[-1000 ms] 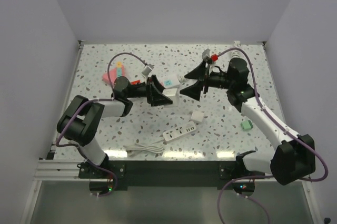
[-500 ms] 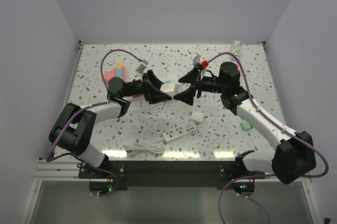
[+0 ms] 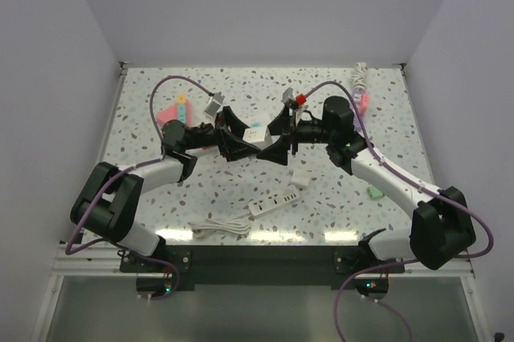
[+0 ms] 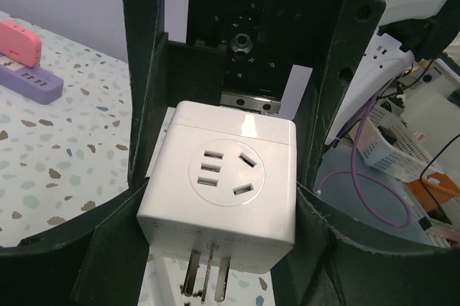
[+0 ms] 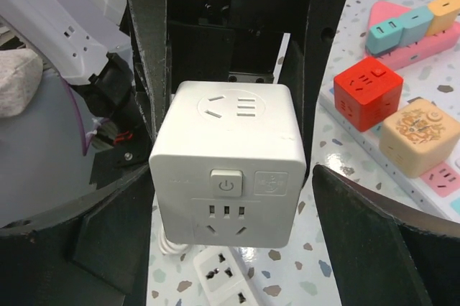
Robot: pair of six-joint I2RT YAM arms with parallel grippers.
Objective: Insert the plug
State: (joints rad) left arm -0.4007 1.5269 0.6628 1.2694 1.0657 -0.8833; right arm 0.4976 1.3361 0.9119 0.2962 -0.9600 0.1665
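A white cube adapter plug [image 3: 255, 132] is held in the air over the middle of the table, between both grippers. My left gripper [image 3: 244, 140] is shut on its sides; in the left wrist view [image 4: 221, 198] the cube [image 4: 223, 177] shows a socket face, with its metal prongs [image 4: 207, 269] pointing down. My right gripper [image 3: 271, 138] is open, its fingers to either side of the same cube [image 5: 226, 169], with a gap at the right finger [image 5: 374, 227]. A white power strip [image 3: 275, 201] lies on the table below and also shows in the right wrist view [image 5: 224, 281].
A small white cube [image 3: 300, 177] lies near the strip, whose coiled cable [image 3: 218, 226] is at the front. Coloured adapters [image 3: 172, 114] lie at the left; a red cube [image 5: 366, 90] and a beige cube [image 5: 420, 133] are among them. A green block [image 3: 375, 191] lies at the right.
The right arm moved toward the left one and the near side. The left gripper carried the cube a little higher, and the right gripper's open fingers closed in around it.
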